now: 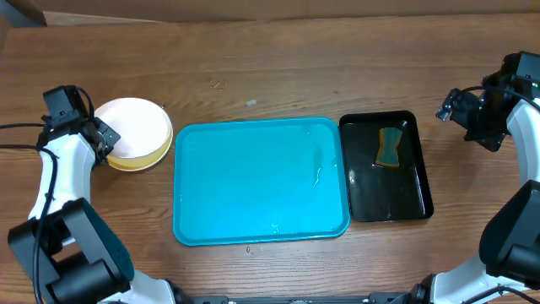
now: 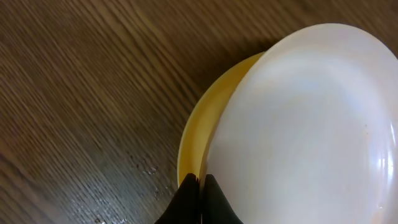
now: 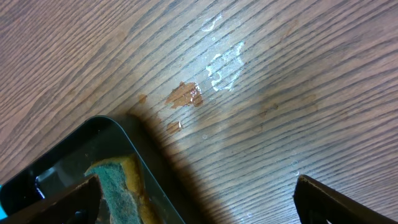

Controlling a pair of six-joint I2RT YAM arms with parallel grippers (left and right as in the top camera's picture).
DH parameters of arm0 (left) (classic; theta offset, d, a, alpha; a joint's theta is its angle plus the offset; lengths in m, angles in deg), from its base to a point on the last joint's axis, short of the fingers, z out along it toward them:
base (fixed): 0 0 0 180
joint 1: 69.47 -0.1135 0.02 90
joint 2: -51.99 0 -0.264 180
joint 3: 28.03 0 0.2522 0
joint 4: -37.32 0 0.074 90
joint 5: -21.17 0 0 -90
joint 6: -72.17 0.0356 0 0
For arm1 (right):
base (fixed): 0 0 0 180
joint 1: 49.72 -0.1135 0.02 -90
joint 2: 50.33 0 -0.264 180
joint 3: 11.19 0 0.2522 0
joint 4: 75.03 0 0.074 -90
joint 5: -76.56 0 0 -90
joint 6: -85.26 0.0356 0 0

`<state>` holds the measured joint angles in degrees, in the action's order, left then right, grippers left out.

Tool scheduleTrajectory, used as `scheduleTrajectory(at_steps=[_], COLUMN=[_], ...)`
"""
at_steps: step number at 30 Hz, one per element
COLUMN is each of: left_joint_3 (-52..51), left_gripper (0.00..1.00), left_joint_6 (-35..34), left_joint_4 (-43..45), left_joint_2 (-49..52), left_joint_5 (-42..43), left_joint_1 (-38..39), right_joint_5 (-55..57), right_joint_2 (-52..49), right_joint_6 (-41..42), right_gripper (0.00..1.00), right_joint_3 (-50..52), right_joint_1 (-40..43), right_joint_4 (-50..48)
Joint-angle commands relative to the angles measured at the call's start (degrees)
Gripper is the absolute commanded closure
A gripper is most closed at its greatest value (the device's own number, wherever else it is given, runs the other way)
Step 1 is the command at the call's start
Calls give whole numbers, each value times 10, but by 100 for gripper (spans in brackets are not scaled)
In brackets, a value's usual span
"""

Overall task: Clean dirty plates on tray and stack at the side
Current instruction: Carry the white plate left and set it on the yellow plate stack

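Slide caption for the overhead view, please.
White plate held above yellow plate left of the turquoise tray; sponge lies in the black tray.

A white plate [image 2: 305, 124] is held, offset, above a pale yellow plate [image 2: 198, 134], just left of the flat, wet-streaked turquoise tray [image 1: 245, 186].

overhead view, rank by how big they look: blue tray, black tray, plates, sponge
1. blue tray, by far the largest
2. black tray
3. plates, somewhat smaller
4. sponge, clearly smallest
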<state>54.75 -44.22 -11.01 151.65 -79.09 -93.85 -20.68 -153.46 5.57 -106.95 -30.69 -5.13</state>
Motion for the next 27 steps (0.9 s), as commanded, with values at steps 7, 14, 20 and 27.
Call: scheduleTrajectory(at_steps=[7,14,20,27], left_joint_3=[7,31,33,32], left_gripper=[41,16,15,0], left_joint_6=[34,157,184,174], left_joint_4=[16,-1,10,16], left_joint_2=[15,2,-43,-52], left_joint_5=[21,238,353,351], left_joint_1=[0,2,26,68], right_joint_5=[2,2,2,2], right_joint_2=[6,6,6,6], right_joint_6=[-1,-1,-1,-1], right_gripper=[0,0,0,0], right_joint_3=[-8,-8,-8,-8], right_joint_1=[0,0,0,0], right_joint_4=[-3,-3,-3,-3])
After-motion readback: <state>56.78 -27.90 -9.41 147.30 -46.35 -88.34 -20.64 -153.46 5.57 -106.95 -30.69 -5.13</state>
